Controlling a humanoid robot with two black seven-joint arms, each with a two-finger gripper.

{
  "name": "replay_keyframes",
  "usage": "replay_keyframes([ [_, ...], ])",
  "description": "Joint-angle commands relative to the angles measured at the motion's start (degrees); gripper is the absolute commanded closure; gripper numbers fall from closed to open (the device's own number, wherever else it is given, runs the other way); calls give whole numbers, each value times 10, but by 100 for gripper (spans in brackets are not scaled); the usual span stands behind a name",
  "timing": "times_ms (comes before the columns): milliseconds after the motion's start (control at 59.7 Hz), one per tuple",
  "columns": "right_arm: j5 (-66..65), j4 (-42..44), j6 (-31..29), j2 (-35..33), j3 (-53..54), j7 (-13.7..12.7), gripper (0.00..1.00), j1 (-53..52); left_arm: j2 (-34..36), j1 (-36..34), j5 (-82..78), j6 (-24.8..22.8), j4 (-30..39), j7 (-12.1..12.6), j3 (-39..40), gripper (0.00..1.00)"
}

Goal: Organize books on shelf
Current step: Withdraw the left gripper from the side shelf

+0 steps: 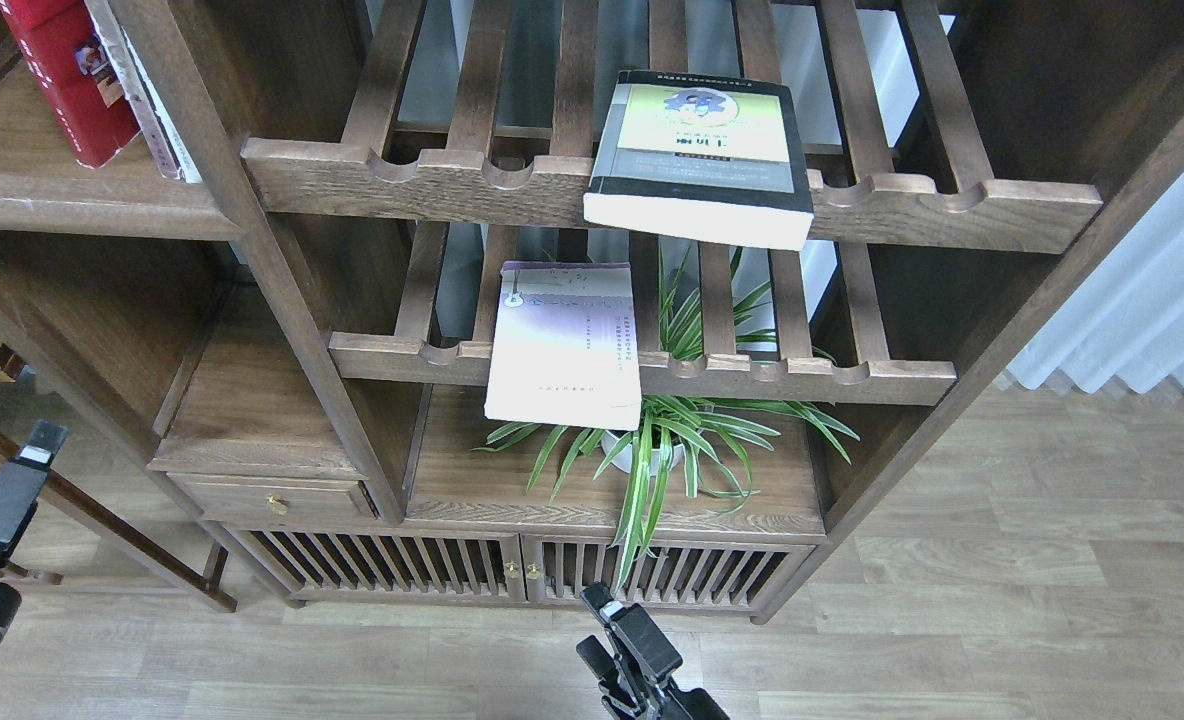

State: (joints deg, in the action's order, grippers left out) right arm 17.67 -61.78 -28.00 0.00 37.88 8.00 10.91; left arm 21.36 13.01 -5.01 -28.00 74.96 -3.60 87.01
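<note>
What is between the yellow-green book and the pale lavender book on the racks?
In the head view, only slats of the upper rack and open gap separate the yellow-green book from the pale lavender book; plant leaves rise beside it.

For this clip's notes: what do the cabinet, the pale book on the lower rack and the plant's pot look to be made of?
The cabinet looks like dark-stained wood with a satin finish; grain shows on its boards. The pale lavender book appears to be a paperback, with a matte card cover. The pot is mostly hidden by leaves; smooth and white, possibly ceramic or plastic.
</note>
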Motion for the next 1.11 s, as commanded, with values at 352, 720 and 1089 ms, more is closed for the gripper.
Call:
replay_keyframes([
  [352, 0, 0, 0, 0, 0, 0, 0, 1, 0, 0, 0, 0, -2, 0, 0, 0],
  [720, 0, 0, 0, 0, -1, 0, 0, 2, 0, 1, 0, 0, -6, 0, -1, 0],
  [1089, 16, -83, 0, -2, 4, 5, 0, 47, 6, 1, 6, 0, -56, -8, 13, 0],
])
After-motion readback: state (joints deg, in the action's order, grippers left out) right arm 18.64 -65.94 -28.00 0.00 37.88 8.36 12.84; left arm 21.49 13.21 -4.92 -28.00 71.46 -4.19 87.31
